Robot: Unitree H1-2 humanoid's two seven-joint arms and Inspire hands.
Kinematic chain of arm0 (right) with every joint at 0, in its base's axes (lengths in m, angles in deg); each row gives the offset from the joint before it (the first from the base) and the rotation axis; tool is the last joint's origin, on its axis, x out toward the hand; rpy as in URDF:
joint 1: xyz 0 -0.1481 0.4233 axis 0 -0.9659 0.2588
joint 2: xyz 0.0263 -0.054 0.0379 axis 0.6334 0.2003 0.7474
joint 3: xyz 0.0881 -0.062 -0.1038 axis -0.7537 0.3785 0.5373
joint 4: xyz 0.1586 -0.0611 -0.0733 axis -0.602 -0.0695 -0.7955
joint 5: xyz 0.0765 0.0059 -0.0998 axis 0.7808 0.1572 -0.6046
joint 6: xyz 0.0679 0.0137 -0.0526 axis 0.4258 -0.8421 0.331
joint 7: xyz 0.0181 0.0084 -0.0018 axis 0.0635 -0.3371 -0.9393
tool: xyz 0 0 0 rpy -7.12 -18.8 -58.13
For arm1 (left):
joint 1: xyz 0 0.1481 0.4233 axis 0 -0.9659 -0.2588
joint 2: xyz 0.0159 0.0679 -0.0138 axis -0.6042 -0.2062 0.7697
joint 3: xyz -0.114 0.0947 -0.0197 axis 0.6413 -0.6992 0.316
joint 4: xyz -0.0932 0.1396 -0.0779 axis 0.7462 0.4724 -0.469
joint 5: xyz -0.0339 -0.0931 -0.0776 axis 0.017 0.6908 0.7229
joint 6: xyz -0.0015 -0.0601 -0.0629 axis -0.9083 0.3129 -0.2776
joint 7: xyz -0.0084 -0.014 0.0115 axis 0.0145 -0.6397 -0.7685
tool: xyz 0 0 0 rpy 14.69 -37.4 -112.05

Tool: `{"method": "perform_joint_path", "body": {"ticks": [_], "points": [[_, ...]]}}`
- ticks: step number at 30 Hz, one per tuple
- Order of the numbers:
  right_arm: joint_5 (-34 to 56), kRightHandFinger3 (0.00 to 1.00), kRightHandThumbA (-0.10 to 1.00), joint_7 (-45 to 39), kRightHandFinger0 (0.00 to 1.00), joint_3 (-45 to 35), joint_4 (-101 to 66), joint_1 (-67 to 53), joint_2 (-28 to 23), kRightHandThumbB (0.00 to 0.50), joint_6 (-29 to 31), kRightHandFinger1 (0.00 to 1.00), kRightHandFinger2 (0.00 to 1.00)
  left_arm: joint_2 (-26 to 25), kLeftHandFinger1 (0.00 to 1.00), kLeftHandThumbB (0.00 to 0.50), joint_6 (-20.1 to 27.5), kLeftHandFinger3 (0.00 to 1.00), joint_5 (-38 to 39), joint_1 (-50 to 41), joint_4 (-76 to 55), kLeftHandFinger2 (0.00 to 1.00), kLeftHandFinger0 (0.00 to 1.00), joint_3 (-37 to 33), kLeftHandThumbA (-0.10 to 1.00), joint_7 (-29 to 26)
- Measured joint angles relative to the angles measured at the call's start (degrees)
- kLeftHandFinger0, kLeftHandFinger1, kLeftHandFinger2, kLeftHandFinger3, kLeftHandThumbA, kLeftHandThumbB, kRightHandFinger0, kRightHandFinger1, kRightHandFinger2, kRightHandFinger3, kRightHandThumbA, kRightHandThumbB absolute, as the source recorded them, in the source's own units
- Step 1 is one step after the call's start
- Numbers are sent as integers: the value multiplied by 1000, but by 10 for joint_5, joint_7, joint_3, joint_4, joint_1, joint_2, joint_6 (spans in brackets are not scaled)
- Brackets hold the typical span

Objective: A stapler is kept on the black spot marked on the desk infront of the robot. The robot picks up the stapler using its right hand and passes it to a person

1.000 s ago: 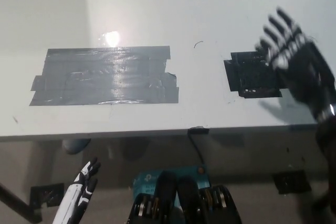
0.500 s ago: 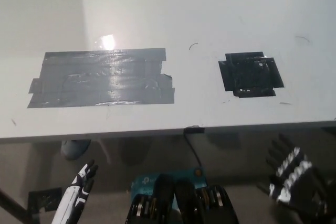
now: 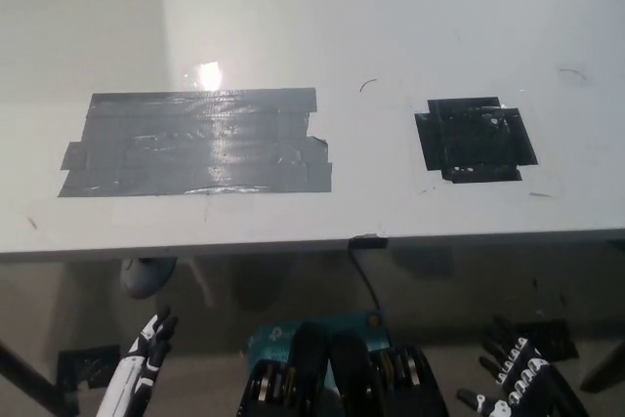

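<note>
Nearest the robot and below the desk edge, the white left hand [image 3: 146,347] rests at lower left with its fingers loosely apart, holding nothing. At lower right, also below the desk edge, the black right hand [image 3: 516,383] sits low with its fingers spread wide and empty. Farther off, on the white desk [image 3: 391,26], the black spot [image 3: 476,139] lies bare at right: no stapler is visible on it or anywhere else in view. A larger grey tape patch [image 3: 195,142] lies to its left. Of a person, only a grey shoe tip shows, under the desk edge at left. A bare spot and an empty right hand fit either a stapler not set out or one already handed over; the picture does not settle which. For any pick from this spot, judged good practice is to bring the right hand squarely over the mark with fingers wide, and close only once the stapler body sits between them
</note>
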Motion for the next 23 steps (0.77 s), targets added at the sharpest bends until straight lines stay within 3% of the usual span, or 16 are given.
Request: {"method": "perform_joint_path", "body": {"ticks": [12, 17, 23], "points": [[-26, 1000, 1000, -16, 1000, 2, 23, 22, -1, 367, 49, 1000, 1000, 5, 1000, 217, 10, 1000, 1, 4, 11, 1000, 1000, 13, 1000, 0], [-31, 1000, 1000, -18, 1000, 2, 21, 20, 0, 317, 52, 1000, 1000, 8, 1000, 193, 10, 1000, 0, 2, 11, 1000, 1000, 15, 1000, -1], [-37, 1000, 1000, -16, 1000, 0, -5, 11, 6, 321, 52, 1000, 1000, 20, 1000, 189, 10, 1000, 1, -8, 7, 1000, 1000, 18, 1000, -2]]}}
